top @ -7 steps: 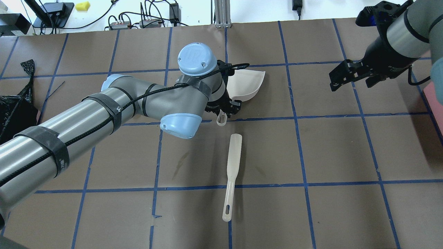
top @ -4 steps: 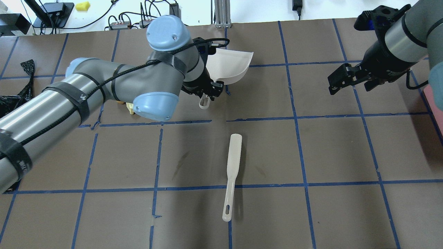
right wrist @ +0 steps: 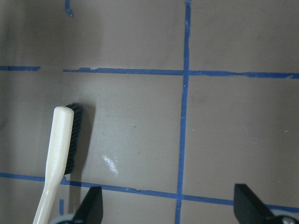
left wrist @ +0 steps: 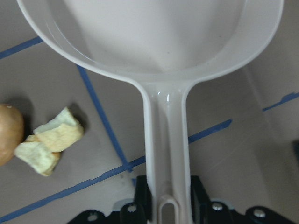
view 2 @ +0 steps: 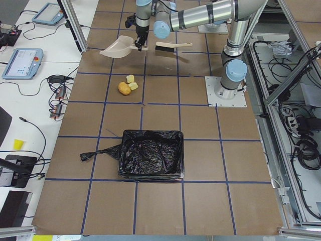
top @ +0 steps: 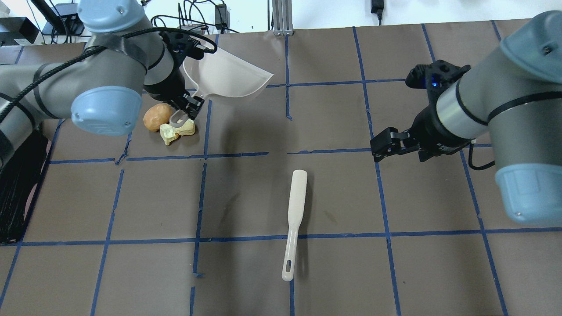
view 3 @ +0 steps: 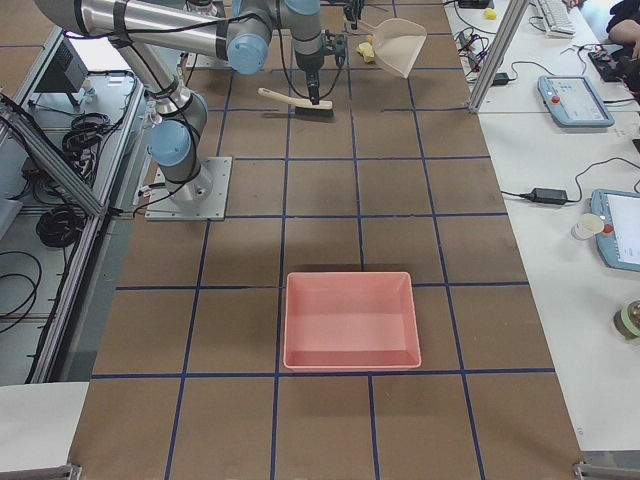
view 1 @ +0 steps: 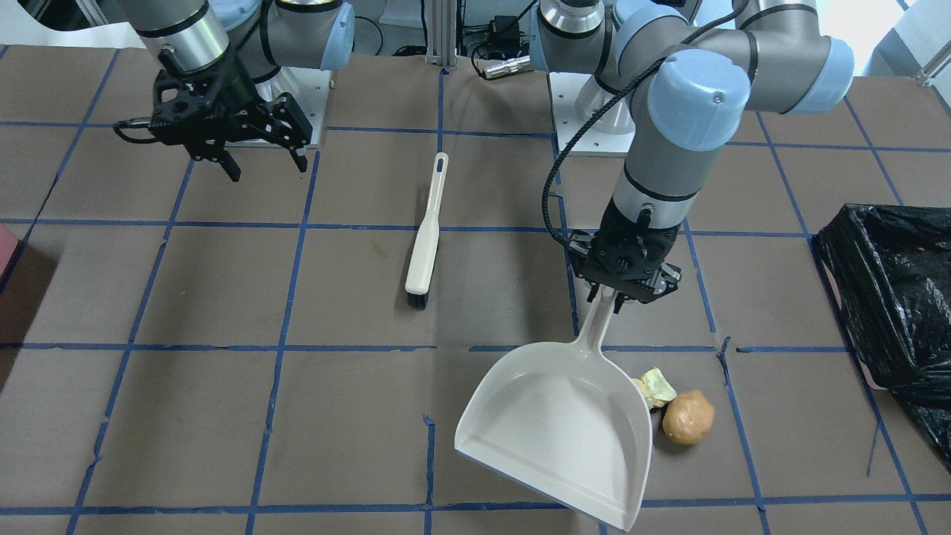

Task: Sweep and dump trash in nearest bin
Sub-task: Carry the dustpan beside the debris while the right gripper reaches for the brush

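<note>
My left gripper [view 1: 624, 291] [top: 186, 109] [left wrist: 163, 207] is shut on the handle of the beige dustpan [view 1: 565, 423] [top: 224, 77] [left wrist: 159, 37], which hangs well above the table with nothing in it. The trash lies on the table beside the handle: an orange-tan lump [view 1: 689, 417] [top: 157, 116] [left wrist: 5, 133] and pale yellow-green chunks [view 1: 655, 386] [top: 175, 131] [left wrist: 49, 144]. The black-lined bin [view 2: 150, 153] [view 1: 884, 297] stands at the table's left end. My right gripper [view 1: 267, 169] [top: 382, 147] [right wrist: 170, 210] hovers open, holding nothing, near the cream brush [top: 295, 215] [view 1: 425, 245] [right wrist: 58, 154].
A pink tray [view 3: 350, 320] sits at the table's right end. Cables and boxes [top: 184, 22] line the far edge beyond the brown, blue-taped table [top: 395, 263]. Monitors and tablets [view 2: 22, 63] rest on a side bench.
My left arm has swung the dustpan left, and the trash shows beside its handle. My right arm has come down and inward toward the brush, still open.
</note>
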